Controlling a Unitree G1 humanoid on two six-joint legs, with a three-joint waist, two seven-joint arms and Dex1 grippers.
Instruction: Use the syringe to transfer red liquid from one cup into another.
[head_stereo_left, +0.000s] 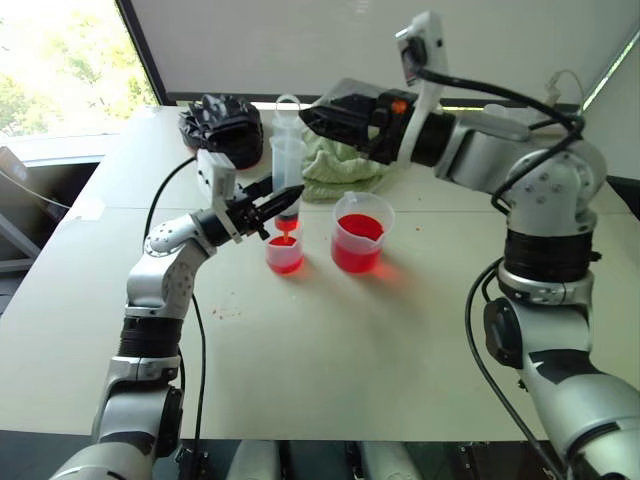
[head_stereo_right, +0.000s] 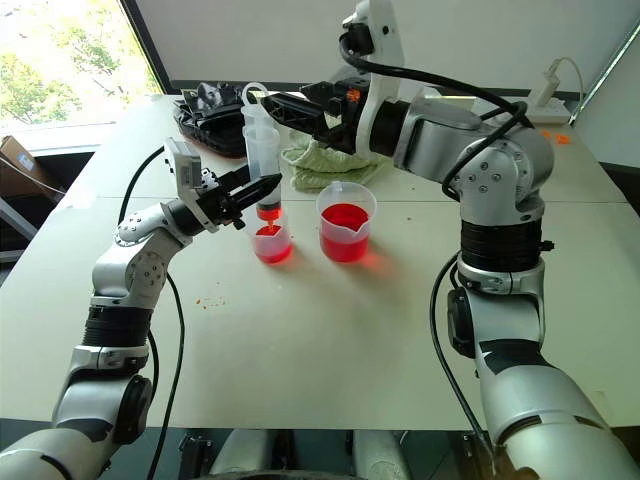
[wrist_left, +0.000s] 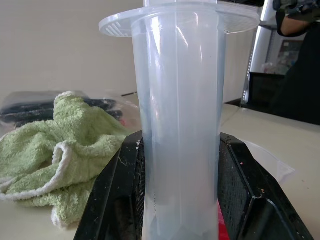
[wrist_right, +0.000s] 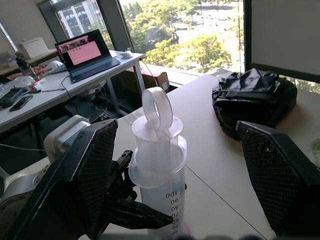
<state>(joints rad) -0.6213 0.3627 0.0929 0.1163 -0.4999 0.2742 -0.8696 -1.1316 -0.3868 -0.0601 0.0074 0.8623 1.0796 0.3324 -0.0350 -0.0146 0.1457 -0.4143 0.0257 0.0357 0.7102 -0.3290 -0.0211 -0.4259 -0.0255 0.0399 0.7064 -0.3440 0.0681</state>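
The syringe (head_stereo_left: 287, 160) stands upright, and my left gripper (head_stereo_left: 277, 206) is shut on the lower part of its clear barrel (wrist_left: 180, 125). Its short tip points down into the smaller cup (head_stereo_left: 285, 256), and a little red liquid (head_stereo_right: 268, 212) shows at the bottom of the barrel. More red liquid lies in the smaller cup and in the larger beaker (head_stereo_left: 361, 236) to its right. My right gripper (head_stereo_left: 312, 115) is open and level with the plunger's ring (wrist_right: 157, 107), with one finger (wrist_right: 95, 165) on each side of it and apart from it.
A green towel (head_stereo_left: 335, 165) lies behind the cups and a black bag (head_stereo_left: 222, 128) at the back left of the pale table (head_stereo_left: 330, 350). A white power strip (head_stereo_right: 548, 98) sits at the back right. Small red drips (head_stereo_left: 225, 312) mark the table front left.
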